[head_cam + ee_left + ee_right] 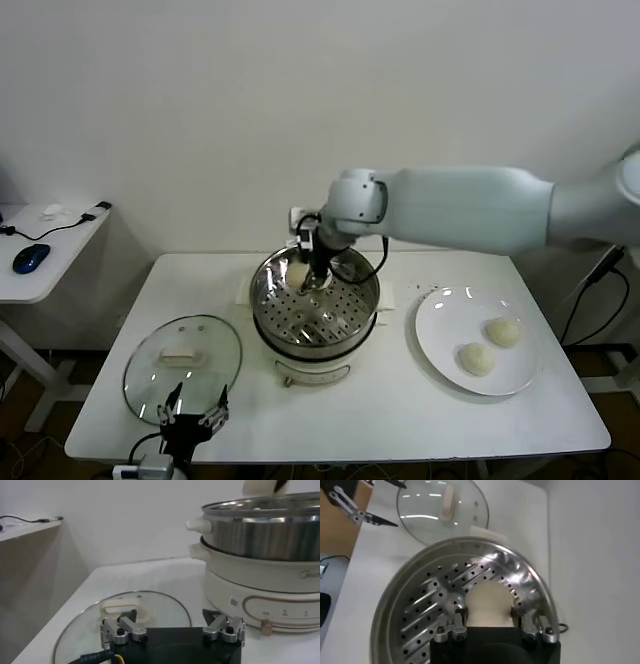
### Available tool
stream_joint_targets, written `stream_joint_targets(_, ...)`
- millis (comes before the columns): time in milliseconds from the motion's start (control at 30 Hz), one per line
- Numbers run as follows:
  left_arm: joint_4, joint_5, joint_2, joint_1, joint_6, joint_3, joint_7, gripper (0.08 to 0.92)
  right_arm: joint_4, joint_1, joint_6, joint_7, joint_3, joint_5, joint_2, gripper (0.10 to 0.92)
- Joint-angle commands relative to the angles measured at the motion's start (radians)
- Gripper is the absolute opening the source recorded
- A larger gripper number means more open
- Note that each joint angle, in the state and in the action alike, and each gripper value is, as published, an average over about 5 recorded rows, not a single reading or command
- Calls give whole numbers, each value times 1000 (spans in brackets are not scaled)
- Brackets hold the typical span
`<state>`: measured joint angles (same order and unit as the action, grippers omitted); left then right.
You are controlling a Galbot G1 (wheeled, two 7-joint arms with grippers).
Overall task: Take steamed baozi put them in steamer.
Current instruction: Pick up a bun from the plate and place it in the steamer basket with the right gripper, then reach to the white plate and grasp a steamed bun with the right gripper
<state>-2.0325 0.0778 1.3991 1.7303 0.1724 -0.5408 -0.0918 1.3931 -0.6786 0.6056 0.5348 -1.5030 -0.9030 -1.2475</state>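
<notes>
Right gripper [487, 625] over the far side of the steamer [345, 320], fingers closed around one steamed baozi [487, 605] well above the perforated floor. Two more steamed baozi [503, 332] [476, 359] lying near each other on the white plate [440, 345], to the right of the steamer. Left gripper [172, 631] parked low at the table's [400, 420] near left edge, fingers spread wide, holding nothing, just in front of the glass lid [205, 345] lying flat beside the steamer, white handle up
</notes>
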Motion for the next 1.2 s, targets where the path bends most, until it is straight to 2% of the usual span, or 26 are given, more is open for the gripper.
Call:
stream_joint_targets(33, 1, 1, -1, 0, 1, -1, 0, 823, -57, 137, 49, -81, 27, 31, -52, 594)
stream_joint_targets(467, 1, -2, 2, -2, 4, 8, 0, 823, -119, 168, 25, -62, 64, 23, -88, 603)
stream_joint_targets(633, -2, -3, 1, 2, 4, 8, 0, 823, -101, 122, 21, -2, 61, 20, -79, 719)
stream_joint_targets(733, -9, -3, 0, 5, 7, 6, 1, 823, -92, 48, -19, 79, 43, 22, -54, 790)
stream_joint_targets(833, -15, -3, -2, 9, 9, 4, 2, 823, -90, -56, -141, 194, -6, 6, -9, 818)
stream_joint_targets(1000, -32, -3, -3, 17, 11, 2, 8, 823, -81, -242, -317, 452, -121, -42, 164, 822)
stream_joint_targets(1200, -35, -5, 1, 11, 14, 6, 13, 823, -70, -408, -458, 640, -319, 61, 425, 823)
